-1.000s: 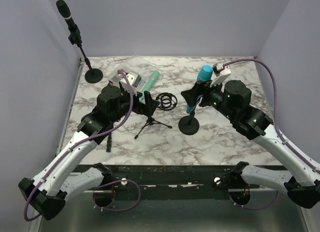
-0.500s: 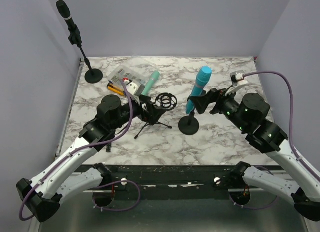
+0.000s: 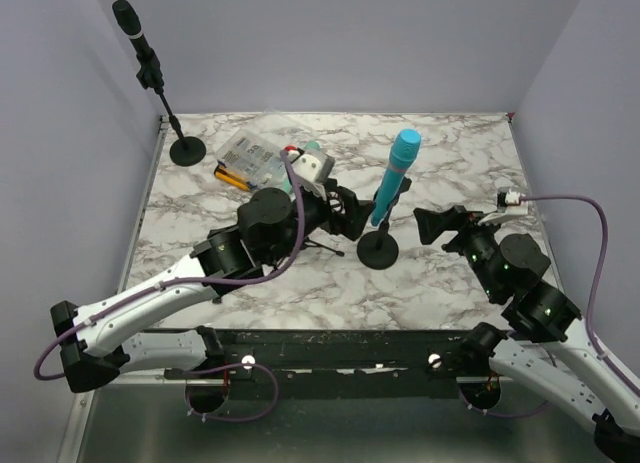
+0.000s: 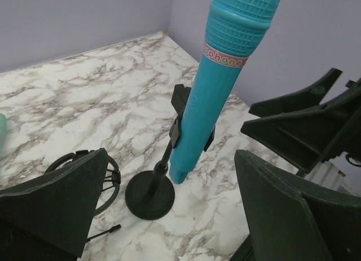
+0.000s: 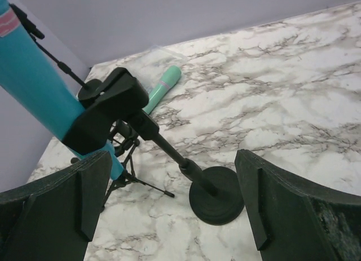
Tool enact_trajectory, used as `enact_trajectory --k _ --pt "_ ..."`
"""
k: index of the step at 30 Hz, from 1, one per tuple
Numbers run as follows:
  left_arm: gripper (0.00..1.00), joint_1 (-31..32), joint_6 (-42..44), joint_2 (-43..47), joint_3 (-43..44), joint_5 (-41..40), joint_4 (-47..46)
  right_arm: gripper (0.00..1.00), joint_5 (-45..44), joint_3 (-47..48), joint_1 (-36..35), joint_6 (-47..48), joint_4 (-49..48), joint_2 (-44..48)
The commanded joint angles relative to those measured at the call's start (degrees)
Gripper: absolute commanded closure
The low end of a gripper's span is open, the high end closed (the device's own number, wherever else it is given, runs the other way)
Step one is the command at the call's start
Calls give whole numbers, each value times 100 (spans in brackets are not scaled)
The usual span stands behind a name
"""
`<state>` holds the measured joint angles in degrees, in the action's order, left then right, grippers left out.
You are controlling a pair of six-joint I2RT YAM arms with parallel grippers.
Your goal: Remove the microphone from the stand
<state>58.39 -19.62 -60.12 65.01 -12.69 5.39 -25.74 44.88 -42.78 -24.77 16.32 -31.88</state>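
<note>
Microphone (image 4: 217, 80): turquoise plastic, grille head up, tilted in the stand (image 4: 149, 196) clip. Judged light, rigid and smooth; best held on the bare barrel above the clip. It sits directly ahead of the left gripper (image 4: 171, 156), whose fingers are spread. Right gripper (image 3: 432, 224) is also spread, with the microphone ahead-left.

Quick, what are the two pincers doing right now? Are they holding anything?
Left pincer: open, holding nothing.
Right pincer: open, holding nothing.
</note>
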Motion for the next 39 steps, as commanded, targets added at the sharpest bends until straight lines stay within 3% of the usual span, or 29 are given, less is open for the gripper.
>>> enact_trajectory --k 1,7,16,26,31,39 --pt "2 703 646 -586 531 -1837 -310 0 -688 -413 -28 -266 -199 604" --pt "2 887 668 -1392 1236 -2413 -209 0 -813 -394 -28 -247 14 742" --pt "1 885 663 -2376 2286 -2412 178 0 -699 -392 -28 -283 151 771" --pt "3 878 813 -2889 2507 -2605 36 0 -733 -333 -28 -209 242 904" --pt "11 769 854 -2923 2398 -2502 -80 0 -738 -321 -24 -163 243 804" --pt "39 529 938 -2738 2098 -1823 -126 0 -623 -315 -28 -251 223 591"
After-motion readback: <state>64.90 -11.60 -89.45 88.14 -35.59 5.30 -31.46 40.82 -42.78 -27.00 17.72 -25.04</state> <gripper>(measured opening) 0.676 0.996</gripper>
